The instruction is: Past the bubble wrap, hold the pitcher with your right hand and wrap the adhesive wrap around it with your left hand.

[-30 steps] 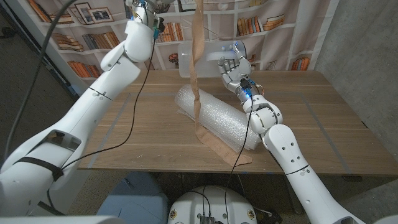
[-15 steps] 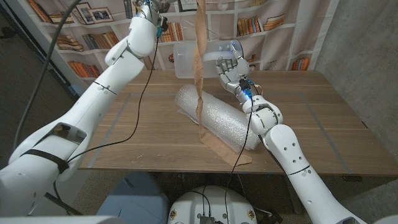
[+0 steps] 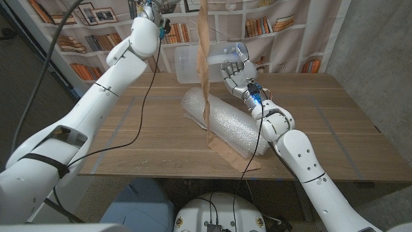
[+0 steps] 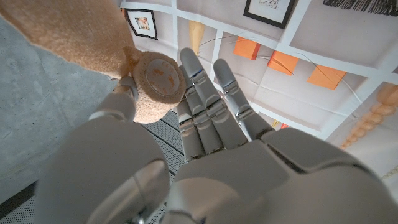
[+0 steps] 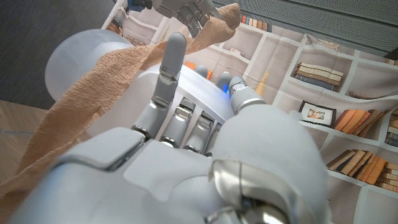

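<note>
The right robot hand (image 3: 234, 72) grips the translucent pitcher (image 3: 193, 62), lifted above the far side of the bench (image 3: 335, 122), beyond the bubble wrap (image 3: 225, 122) roll lying on the bench. A tan strip of adhesive wrap (image 3: 206, 71) hangs taut in front of the pitcher, its lower end trailing across the bubble wrap. Raised high above the pitcher, the left robot hand (image 4: 199, 112) pinches the roll of adhesive wrap, other fingers (image 4: 211, 106) extended
</note>
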`<state>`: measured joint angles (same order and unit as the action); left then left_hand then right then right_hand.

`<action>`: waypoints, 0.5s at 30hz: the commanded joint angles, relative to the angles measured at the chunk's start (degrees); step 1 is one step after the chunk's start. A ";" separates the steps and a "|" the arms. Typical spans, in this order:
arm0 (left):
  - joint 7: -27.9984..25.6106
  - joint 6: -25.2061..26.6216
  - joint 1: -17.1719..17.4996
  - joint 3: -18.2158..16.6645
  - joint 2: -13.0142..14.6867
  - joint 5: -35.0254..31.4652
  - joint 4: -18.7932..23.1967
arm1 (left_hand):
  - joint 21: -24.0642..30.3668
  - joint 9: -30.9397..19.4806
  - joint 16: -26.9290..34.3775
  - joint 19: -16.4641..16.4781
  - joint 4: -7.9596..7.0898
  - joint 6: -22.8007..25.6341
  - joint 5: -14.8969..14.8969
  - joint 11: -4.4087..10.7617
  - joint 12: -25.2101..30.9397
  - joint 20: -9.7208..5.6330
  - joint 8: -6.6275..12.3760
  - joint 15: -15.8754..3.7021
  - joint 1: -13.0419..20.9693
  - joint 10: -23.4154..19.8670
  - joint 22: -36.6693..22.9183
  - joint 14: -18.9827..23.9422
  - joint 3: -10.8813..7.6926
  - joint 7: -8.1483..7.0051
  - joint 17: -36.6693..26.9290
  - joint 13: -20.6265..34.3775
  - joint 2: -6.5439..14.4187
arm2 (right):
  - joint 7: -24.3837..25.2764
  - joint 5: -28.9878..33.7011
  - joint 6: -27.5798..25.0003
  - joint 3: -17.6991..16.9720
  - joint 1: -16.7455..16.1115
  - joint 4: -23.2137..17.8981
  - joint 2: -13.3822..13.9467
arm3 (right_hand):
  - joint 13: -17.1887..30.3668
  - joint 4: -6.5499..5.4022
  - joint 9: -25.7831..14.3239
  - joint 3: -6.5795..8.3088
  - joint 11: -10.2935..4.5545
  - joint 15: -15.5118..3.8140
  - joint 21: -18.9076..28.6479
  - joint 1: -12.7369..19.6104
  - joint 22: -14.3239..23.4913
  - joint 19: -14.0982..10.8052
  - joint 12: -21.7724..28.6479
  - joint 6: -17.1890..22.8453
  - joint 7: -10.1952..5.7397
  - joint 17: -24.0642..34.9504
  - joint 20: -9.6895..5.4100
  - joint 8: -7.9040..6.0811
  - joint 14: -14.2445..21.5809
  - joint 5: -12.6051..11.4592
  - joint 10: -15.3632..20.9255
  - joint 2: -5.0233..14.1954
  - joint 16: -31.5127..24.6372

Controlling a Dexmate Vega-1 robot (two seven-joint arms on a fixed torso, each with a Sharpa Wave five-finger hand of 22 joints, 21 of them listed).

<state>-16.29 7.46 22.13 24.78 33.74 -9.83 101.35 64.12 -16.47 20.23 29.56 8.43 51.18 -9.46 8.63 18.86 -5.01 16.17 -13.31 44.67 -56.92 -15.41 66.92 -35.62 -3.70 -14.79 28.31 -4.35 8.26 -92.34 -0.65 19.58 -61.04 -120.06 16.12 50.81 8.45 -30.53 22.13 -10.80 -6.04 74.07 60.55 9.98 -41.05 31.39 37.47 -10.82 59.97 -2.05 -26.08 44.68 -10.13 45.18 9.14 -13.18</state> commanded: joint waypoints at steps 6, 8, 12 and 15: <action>-0.59 3.38 -0.40 -0.55 1.87 2.04 -1.08 | 1.00 -0.76 -0.28 -0.76 -0.27 0.71 -0.24 1.32 -0.46 -0.04 0.25 -0.11 13.98 -1.40 0.37 -0.41 -0.53 -0.33 -0.26 0.21 14.66 | -0.56 -1.74 -1.26 -0.44 -1.31 -2.28 2.10 | -0.08 0.02 0.06 -0.28 -0.03 -7.36 -0.07 0.59 0.17 16.32 0.32 0.18 0.32 3.37 -5.27 -0.38 13.81 -0.13 0.50 -0.20 -0.35; -0.66 3.66 -0.59 -0.45 1.90 2.20 -1.39 | 1.08 -0.76 -0.29 -0.82 -0.27 0.70 -0.24 1.32 -0.55 -0.05 0.22 -0.12 13.98 -1.34 0.44 -0.40 -0.53 -0.33 -0.26 0.17 14.65 | -0.66 -1.88 -1.29 -0.53 -1.45 -2.51 2.30 | 0.05 0.01 0.07 -0.28 -0.06 -7.37 -0.08 0.60 0.17 16.33 0.37 0.21 0.30 3.34 -5.26 -0.40 13.78 -0.13 0.45 -0.18 -0.32; -0.97 4.31 -0.74 -0.23 1.88 2.47 -2.02 | 1.37 -0.77 -0.34 -0.89 -0.23 0.65 -0.22 1.33 -0.61 -0.11 0.11 -0.14 13.99 -1.53 0.64 -0.41 -0.55 -0.39 -0.26 0.13 14.63 | -0.95 -2.42 -1.17 -0.64 -1.90 -2.94 2.35 | -0.12 0.04 0.09 -0.34 -0.05 -7.36 -0.05 0.67 0.17 16.17 0.38 0.31 0.43 3.36 -5.21 -0.47 13.97 -0.09 0.78 -0.21 -0.43; -1.05 4.54 -0.81 0.02 1.99 2.64 -2.67 | 1.49 -0.78 -0.36 -0.99 -0.22 0.68 -0.21 1.31 -0.63 -0.12 0.07 -0.14 13.99 -1.56 0.75 -0.40 -0.56 -0.38 -0.26 0.18 14.62 | -1.09 -2.56 -1.11 -0.77 -2.05 -3.20 2.52 | -0.26 0.13 0.11 -0.37 -0.10 -7.37 -0.02 0.79 0.17 16.07 0.37 0.49 0.43 3.38 -5.12 -0.58 14.05 -0.07 0.98 -0.28 -0.49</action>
<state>-16.90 10.57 21.68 24.36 35.25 -7.97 100.05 65.28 -17.31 19.91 28.95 8.19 51.47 -9.24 8.63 18.51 -5.02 16.12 -13.62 44.57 -56.93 -14.62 66.61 -35.86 -3.99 -14.78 28.30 -4.26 7.68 -94.06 -1.72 19.19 -62.34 -122.13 17.92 50.46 8.62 -30.26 21.97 -10.89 -6.13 74.26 60.78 9.98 -41.05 31.39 37.67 -10.63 59.97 -2.04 -26.30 44.77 -10.13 45.32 8.91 -13.17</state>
